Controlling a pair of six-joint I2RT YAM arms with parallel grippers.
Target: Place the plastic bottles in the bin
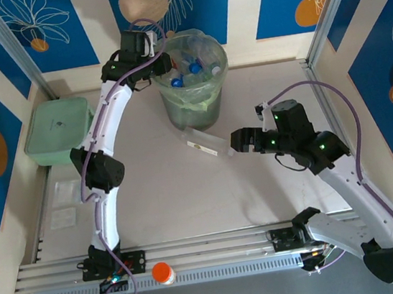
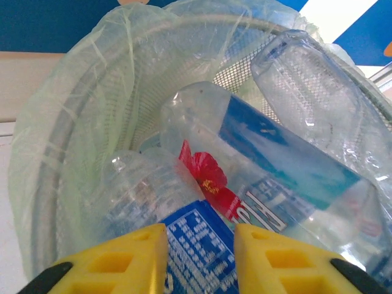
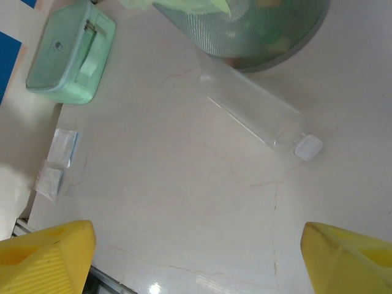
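Note:
The bin (image 1: 222, 67) stands at the back of the table with a pale green bag liner, and several plastic bottles (image 1: 193, 67) lie inside it. Over its left rim my left gripper (image 1: 164, 63) is opening above a clear bottle with a blue label (image 2: 196, 239). Below it in the bin (image 2: 67, 135) lie more clear bottles, one with a red flower label (image 2: 205, 177). A clear bottle (image 1: 207, 142) with a white cap (image 3: 308, 147) lies flat on the table in front of the bin (image 3: 245, 30). My right gripper (image 1: 236, 142) hovers open just right of it, its jaws (image 3: 196, 257) wide over bare table.
A flat mint-green lidded box (image 1: 57, 130) sits at the left edge, also seen from the right wrist (image 3: 70, 52). Small clear packets (image 1: 63, 204) lie in front of it. An orange-capped jar (image 1: 162, 272) stands on the near rail.

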